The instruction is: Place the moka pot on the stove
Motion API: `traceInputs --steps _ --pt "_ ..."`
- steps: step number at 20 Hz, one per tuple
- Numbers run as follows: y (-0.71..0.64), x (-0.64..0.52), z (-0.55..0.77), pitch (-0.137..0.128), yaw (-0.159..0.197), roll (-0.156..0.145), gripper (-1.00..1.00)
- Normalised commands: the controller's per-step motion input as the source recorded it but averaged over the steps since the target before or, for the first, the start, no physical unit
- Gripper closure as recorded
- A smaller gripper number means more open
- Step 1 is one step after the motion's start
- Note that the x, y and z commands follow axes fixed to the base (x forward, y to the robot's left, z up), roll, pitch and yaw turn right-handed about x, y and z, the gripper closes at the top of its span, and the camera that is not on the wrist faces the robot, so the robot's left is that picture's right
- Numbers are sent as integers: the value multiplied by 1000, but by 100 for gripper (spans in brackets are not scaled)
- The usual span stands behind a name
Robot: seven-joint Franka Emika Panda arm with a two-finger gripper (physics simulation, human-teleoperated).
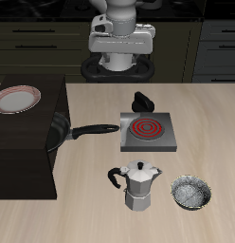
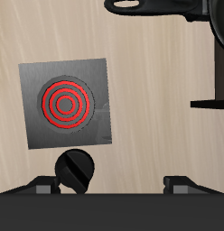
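Note:
The silver faceted moka pot (image 1: 138, 186) stands upright near the table's front edge, its dark handle out to one side. Behind it lies the stove (image 1: 146, 132), a flat grey slab with a red spiral ring, also in the wrist view (image 2: 67, 101). A black knob (image 2: 74, 170) sits at the stove's back edge. My gripper (image 1: 119, 65) hangs high at the back of the table, above and behind the stove and far from the pot. In the wrist view the gripper (image 2: 109, 187) is open, fingertips (image 2: 42, 186) wide apart with nothing between them.
A black frying pan (image 1: 61, 133) rests beside the stove, its handle pointing at the slab. A shallow metal bowl (image 1: 191, 193) sits beside the pot. A dark cabinet (image 1: 25, 142) carries a red-rimmed plate (image 1: 17, 99).

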Motion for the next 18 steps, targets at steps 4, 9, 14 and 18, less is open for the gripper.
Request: traceInputs --steps 4,9,14,18 --pt "-21 68 23 -4 -4 -13 -100" --pt "48 212 -16 25 -29 48 -100" --pt "-35 272 100 -24 -26 -13 -100" --pt "-14 390 94 -1 -1 -4 -100"
